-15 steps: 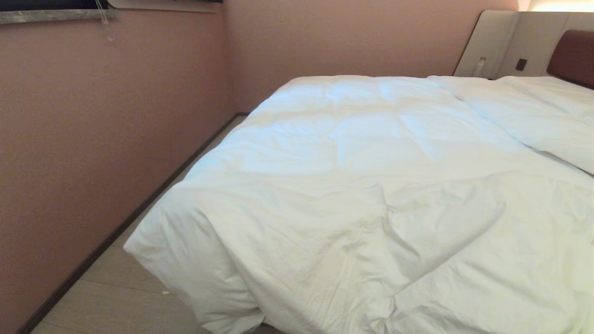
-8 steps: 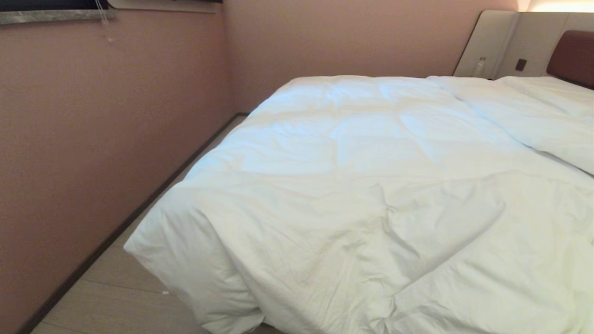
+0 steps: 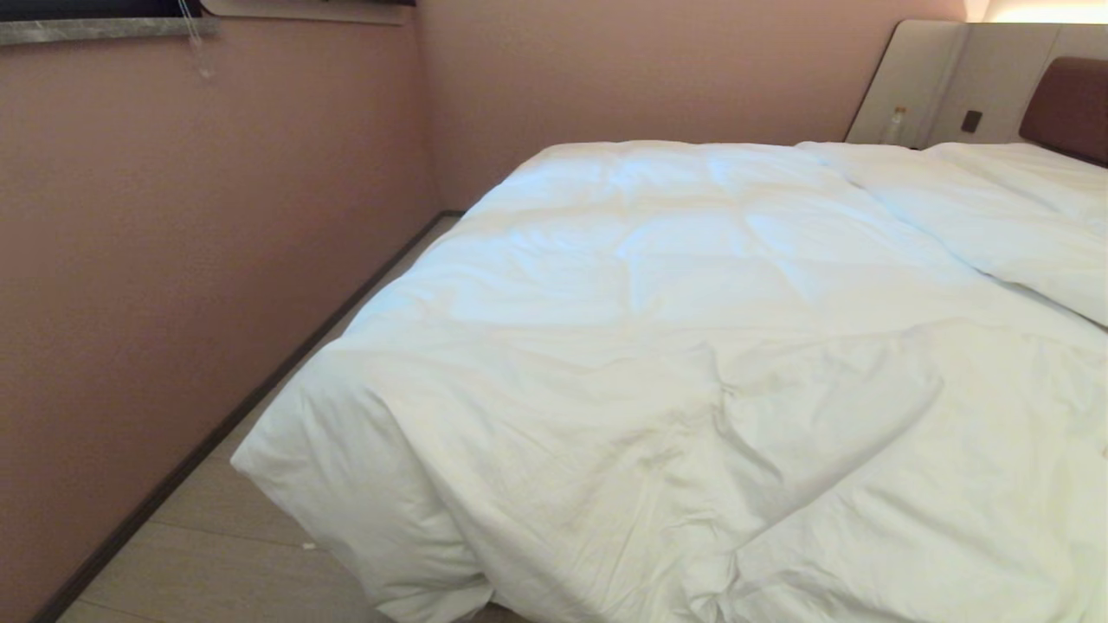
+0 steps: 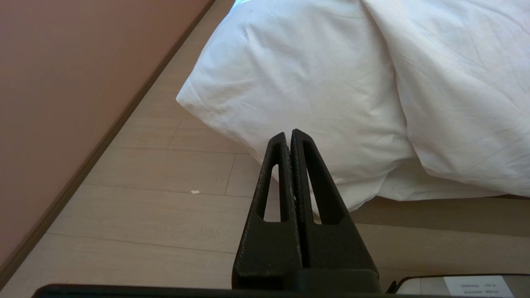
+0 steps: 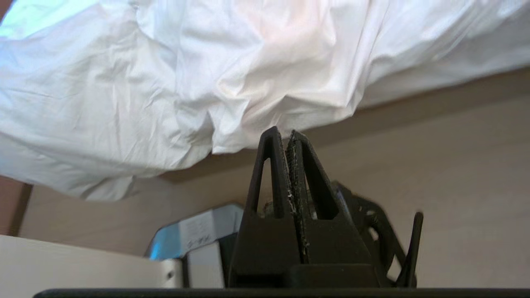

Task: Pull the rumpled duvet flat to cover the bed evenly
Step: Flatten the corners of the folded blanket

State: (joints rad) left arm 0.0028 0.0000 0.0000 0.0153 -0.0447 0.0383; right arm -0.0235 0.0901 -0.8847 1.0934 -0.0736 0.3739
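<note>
1. Nothing is moving in the head view since the earlier pictures: the duvet (image 3: 692, 346) is lying just the same, and no arm is showing there.
2. It is covering the bed (image 3: 1069, 104) from the foot end up toward the headboard end, and its near left corner is hanging over the foot edge, down by the floor (image 3: 225, 554).
3. It is looking mostly flat, but it is staying bunched and creased along the foot edge.
4. The left gripper (image 4: 290, 134) is hanging low near that hanging corner, its fingers pressed together and pinching nothing.
5. The right gripper (image 5: 285, 134) is pointing forward and slightly down toward the puffy folds under the foot edge, fingers pressed together too, holding nothing.
6. I think the job is nearly done, or pausing between pulls.
7. Next, I think a gripper is needing to spread its fingers, pinch the bunched edge and pull it smooth.
</note>
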